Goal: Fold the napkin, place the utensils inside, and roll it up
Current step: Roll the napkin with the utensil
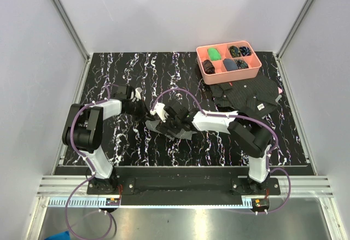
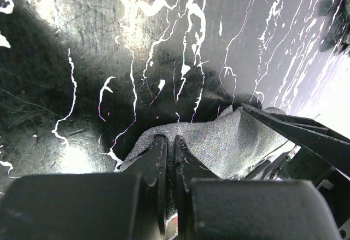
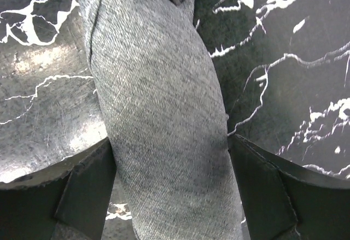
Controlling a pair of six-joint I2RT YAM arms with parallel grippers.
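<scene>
Napkin (image 1: 154, 126) lies near the middle of the black marbled table (image 1: 136, 70), laid out in a long grey strip and caught between both arms. In the top view only scraps of the grey cloth show from under the grippers, one at the left and one further right and nearer the arm bases, so the long axis appears to run roughly left to right across the table, slanting a little toward the near edge at its right end. Left gripper (image 2: 170, 141) is pinched tight on a raised fold of the napkin (image 2: 229, 141), grey weave showing on both sides of the closed fingertips. Right gripper (image 3: 170, 147) stands wide and astride the napkin (image 3: 158, 114); in the right wrist view the napkin runs lengthwise from top to bottom of the frame, passing between the two fingers (image 3: 87, 185), and its sides meet each finger's inner edge, so the grip is on the napkin itself. The left gripper's dark fingertip shows at the top of that view. Pink tray (image 1: 210, 75) sits at the far right corner, with the black patterned cloth (image 1: 251, 95) just in front of it, both well apart from the napkin.
</scene>
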